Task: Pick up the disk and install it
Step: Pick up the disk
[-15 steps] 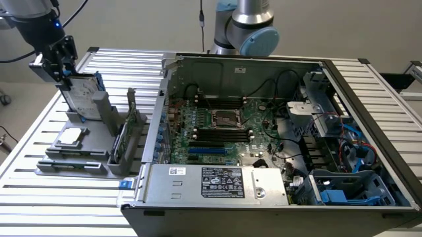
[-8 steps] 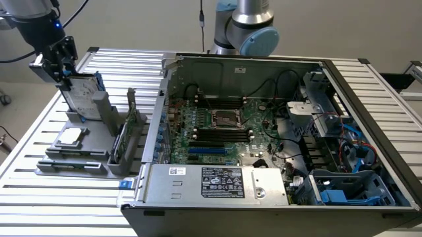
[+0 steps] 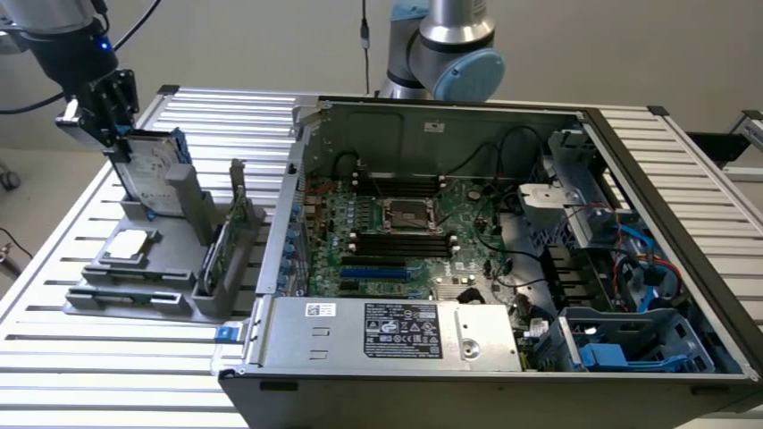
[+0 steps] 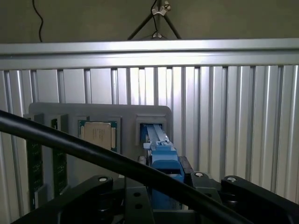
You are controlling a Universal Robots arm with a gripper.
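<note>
Silver-grey disk (image 3: 153, 174), exterior view: stands on edge in a slot of the grey rack (image 3: 179, 290) at the exterior view's left, blue carrier along its rim; upright, so the top edge is free to be taken from above
Gripper (image 3: 107, 121), exterior view: hangs right at the disk's top edge, lined up with the thin side for a hold across the thickness
Claw state: cannot tell; sits at the disk's upper end, but whether clamped on it or just clear of it is not plain
Rack's other loads: square chip (image 3: 131, 246) lies flat in a shallow pocket near the disk; memory sticks (image 3: 227, 237) stand on edge in slots at the rack's front, nearer the camera; each in its own seat, so one can be taken without disturbing the rest
Computer case (image 3: 667, 206): lies on its side with the lid off on the slatted metal table (image 3: 71, 366), well apart from the disk; board and bays face upward for access
Drive bay (image 3: 614, 349): blue-fitted cage in the case's near corner at the exterior view's right; judged a likely seat for a drive
Wrist view, disk (image 4: 164, 158): blue carrier end, seen edge-on, centred just ahead of the gripper body, in its rack pocket
Wrist view, chip (image 4: 99, 133): in the pocket beside the disk, apart from it
Wrist view, cable (image 4: 70, 149): black, crosses close before the camera and hides part of the rack
Task standing: pick-up stage; disk in the rack, nothing installed
</note>
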